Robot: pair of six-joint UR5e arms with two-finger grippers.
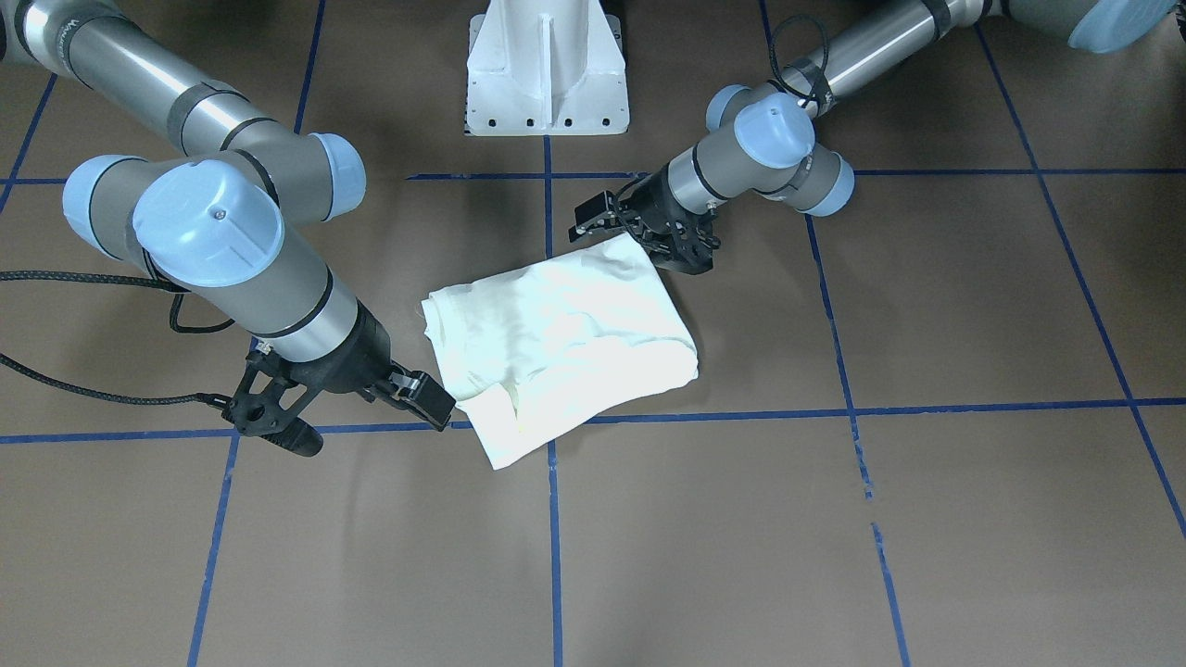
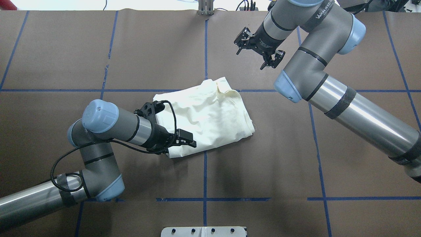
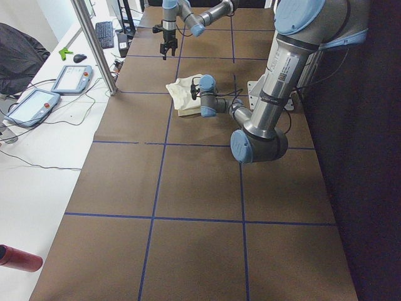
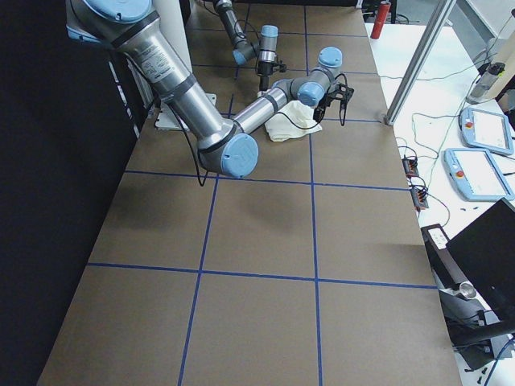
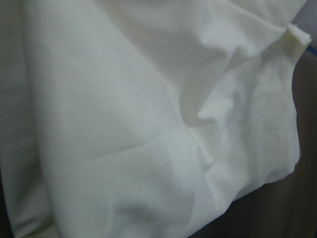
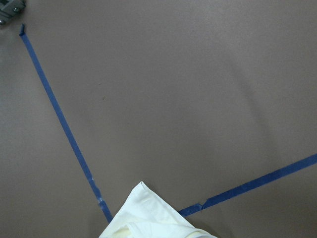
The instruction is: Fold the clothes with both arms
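Observation:
The clothes, one cream-white shirt (image 1: 565,333) (image 2: 210,115), lie folded into a rumpled rectangle mid-table, plain side up, no print showing. My left gripper (image 2: 149,110) (image 1: 687,255) sits low at the shirt's corner nearest the left arm. Its fingers are open by the cloth, and it holds nothing. White fabric (image 5: 148,124) fills the left wrist view. My right gripper (image 2: 242,39) (image 1: 278,431) hangs above bare table beyond the shirt's far side, open and holding nothing. Only a shirt corner (image 6: 148,220) shows in the right wrist view.
The brown table cover carries a grid of blue tape lines (image 2: 205,49). The white pedestal base (image 1: 547,74) stands at the robot's edge. A metal post (image 3: 94,44) and handheld control panels (image 3: 34,103) sit on the white bench beyond the table's far side.

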